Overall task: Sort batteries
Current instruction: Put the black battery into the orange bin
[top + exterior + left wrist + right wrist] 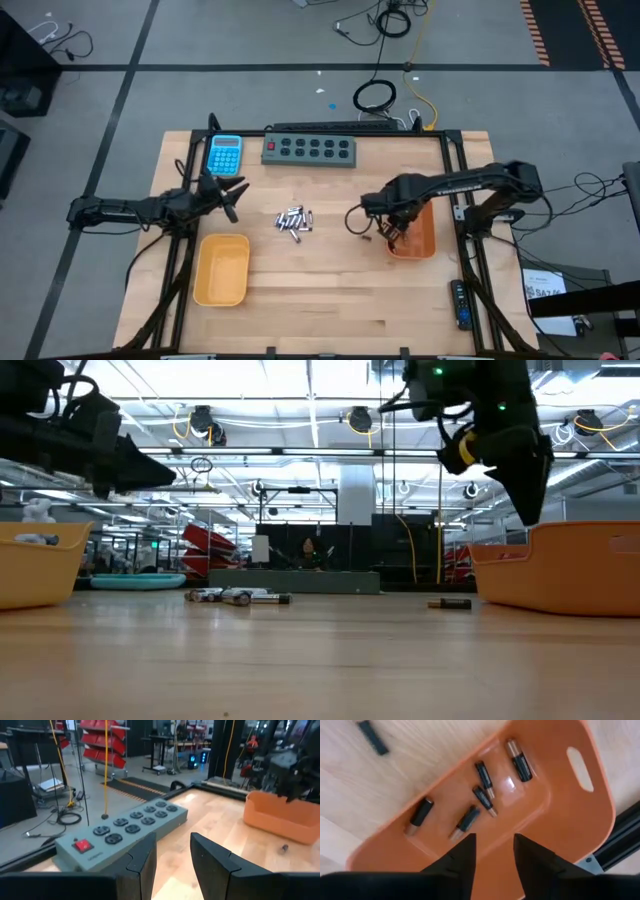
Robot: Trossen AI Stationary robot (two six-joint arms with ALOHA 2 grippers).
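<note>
Beyond my table I see grey floor [200, 40] strewn with cables [375, 95], red bin racks [102, 745], and what may be fluorescent ceiling lights [310, 405].

left gripper [232, 197] fingers parted, arm low and outstretched, right gripper [391, 232] parted, pointing down

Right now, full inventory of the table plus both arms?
orange tray: one, right side; five dark batteries inside
yellow tray: one, front left; contents cannot tell
battery pile: several silvery cells, table centre
loose battery: one, dark, just left of the orange tray
calculator: one, blue, back left
power strip: one, grey, back centre
left gripper: open, holding nothing, hovers above the table below the calculator
right gripper: open, holding nothing, above the orange tray
</note>
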